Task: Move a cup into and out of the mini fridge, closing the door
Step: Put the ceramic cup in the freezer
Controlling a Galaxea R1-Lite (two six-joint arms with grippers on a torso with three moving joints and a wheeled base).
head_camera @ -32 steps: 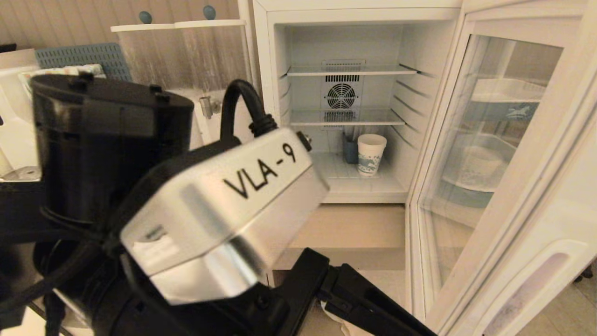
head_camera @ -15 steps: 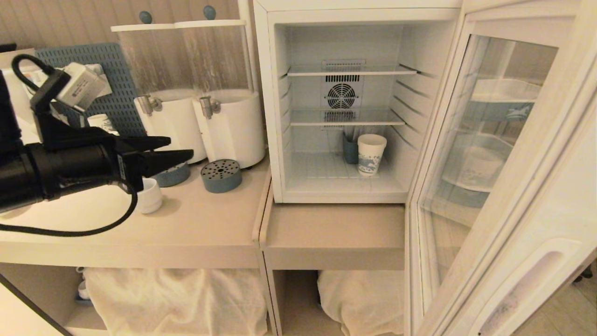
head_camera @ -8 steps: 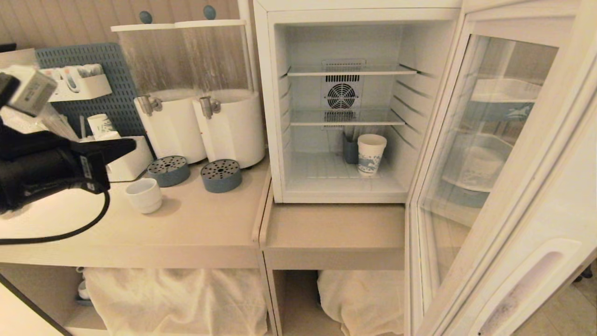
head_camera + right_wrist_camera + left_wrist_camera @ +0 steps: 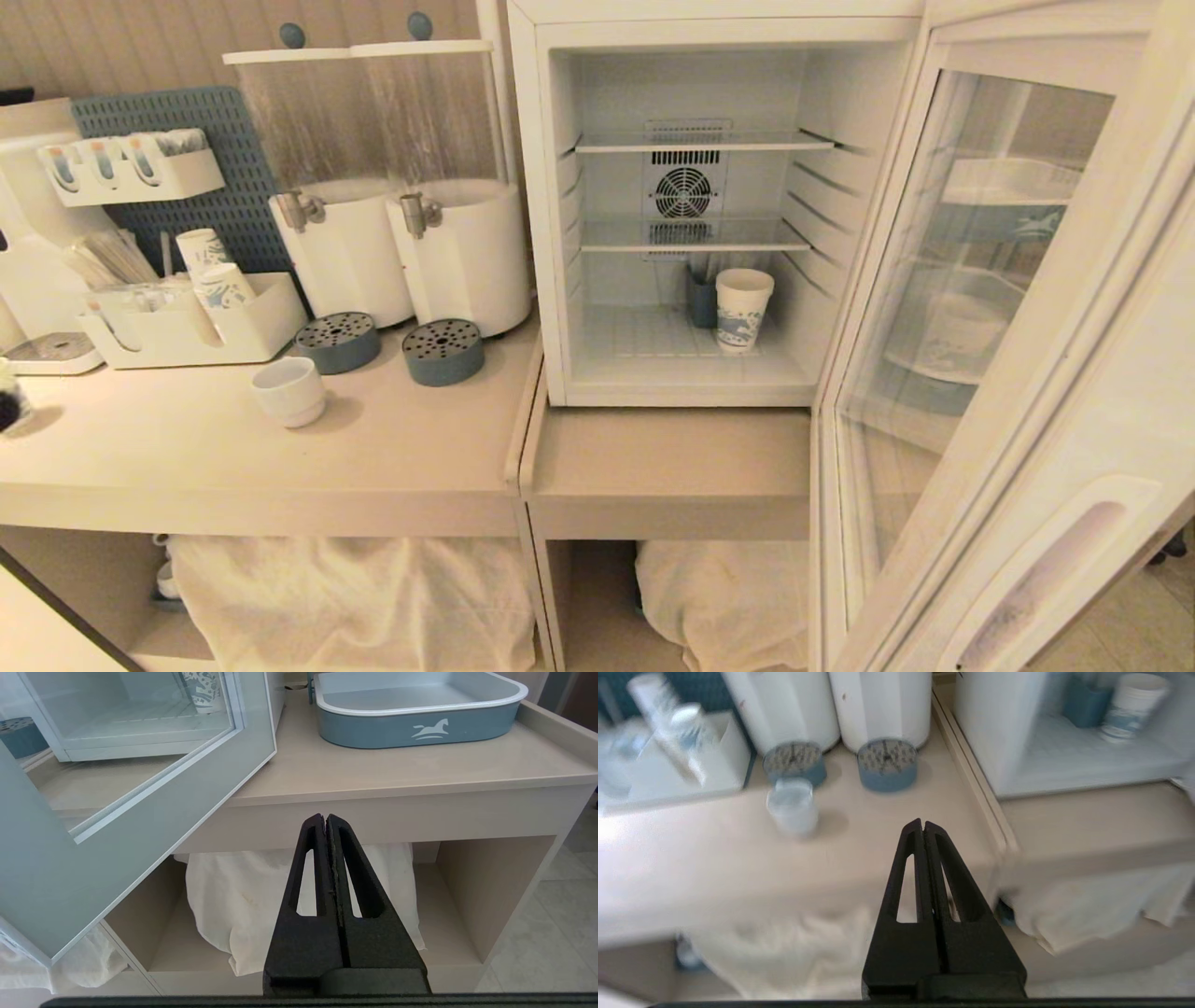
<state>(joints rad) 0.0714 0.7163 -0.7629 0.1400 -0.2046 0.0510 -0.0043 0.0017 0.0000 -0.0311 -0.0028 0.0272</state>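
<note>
Both hands are sitting clenched and empty right now. The left hand [image 4: 923,828] is gone from the head view, where half a second ago it was hovering at the left edge over the desk [image 4: 411,457]; a second ago it was half open just above the small squat white ceramic cup [image 4: 289,391], then it snapped shut on nothing. So it is pulling back toward the near side, low in front of the desk edge, with the cup set down and let go.

My read: the cup is already out of the fridge, so only the door is left.

The cup is standing upright on the desk, just near of the two blue perforated drip trays, well left of the white boxy mini fridge [image 4: 541,215]. In the left wrist view the cup [image 4: 792,806] is lying beyond the fingertips and off to one side, well apart.

The glass-windowed white-framed door [image 4: 1055,336] is hanging wide open at right. A tall patterned paper cup [image 4: 743,309] is staying on the fridge floor. The right hand [image 4: 325,820] is parked low, near the door's bottom corner, not touching.
</note>
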